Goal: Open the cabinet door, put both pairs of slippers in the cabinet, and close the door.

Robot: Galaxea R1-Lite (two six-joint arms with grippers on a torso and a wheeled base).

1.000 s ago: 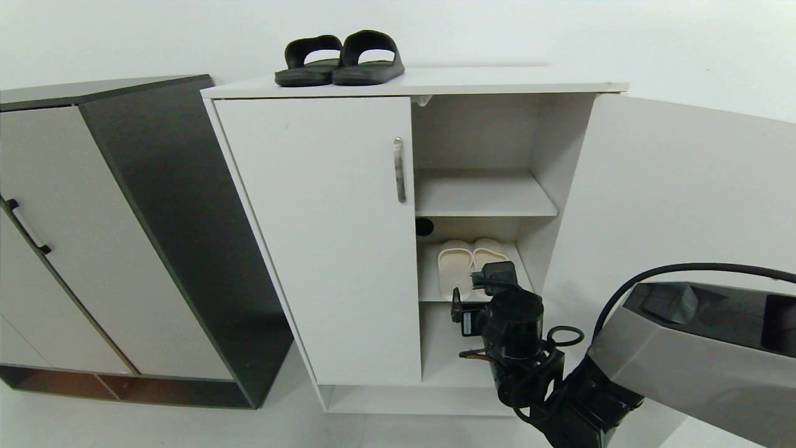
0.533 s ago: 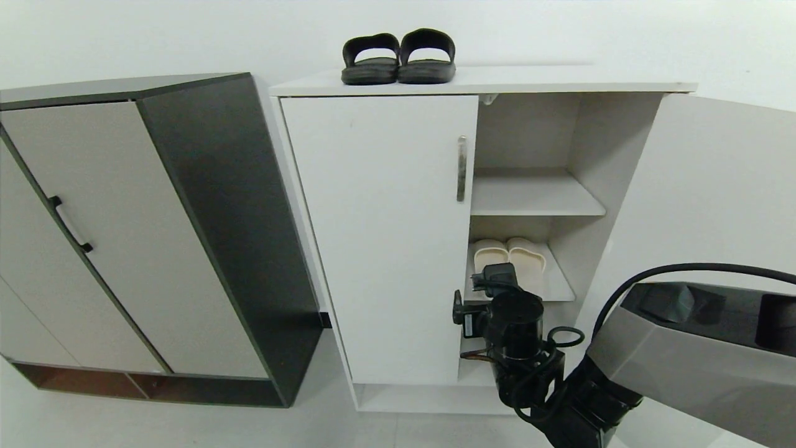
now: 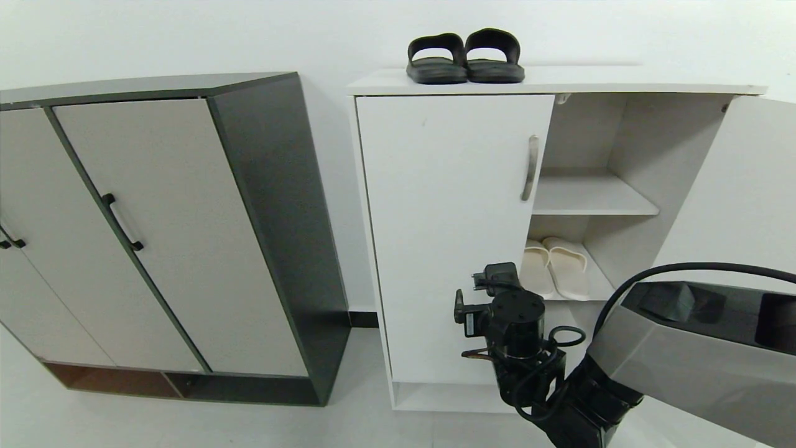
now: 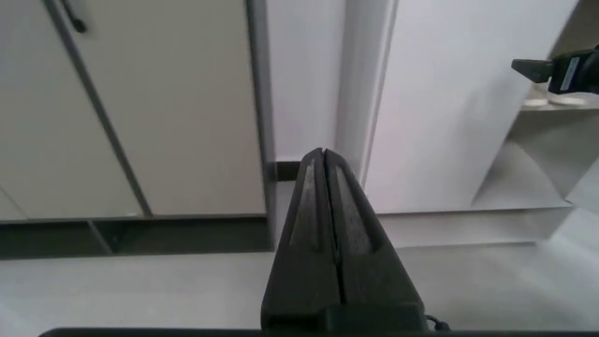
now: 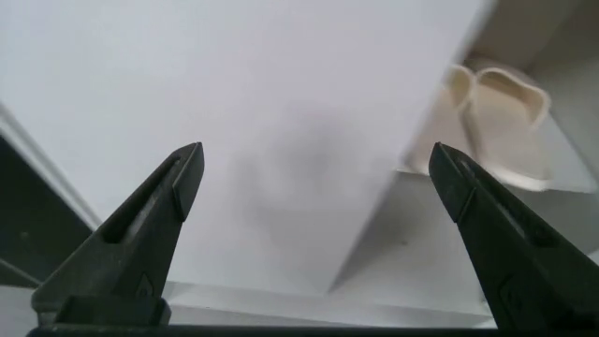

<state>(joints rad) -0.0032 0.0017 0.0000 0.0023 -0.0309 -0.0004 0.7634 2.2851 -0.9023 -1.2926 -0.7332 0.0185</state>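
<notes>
Slippers make two pairs. The black slippers [image 3: 465, 57] stand side by side on top of the white cabinet [image 3: 622, 79], above its closed left door [image 3: 448, 236]. The cream slippers [image 3: 556, 267] lie together on the middle shelf [image 3: 598, 283] inside the right compartment, below a bare upper shelf [image 3: 591, 196]. The cabinet's right door [image 3: 740, 199] is swung wide open. A metal handle [image 3: 532, 168] runs upright along the closed door's inner edge.

The right hand [image 5: 316, 154] has its fingers spread wide with nothing between them. It faces the lower part of the closed door, and the cream slippers show past that door's edge. The left hand [image 4: 323, 164] has its fingers pressed flat together and holds nothing. It points toward the gap between the white cabinet and the dark-sided cabinet [image 3: 267, 218] standing just beside it, low near the floor [image 4: 140, 290]. That neighbour has pale doors with black handles [image 3: 121, 222], all closed.
</notes>
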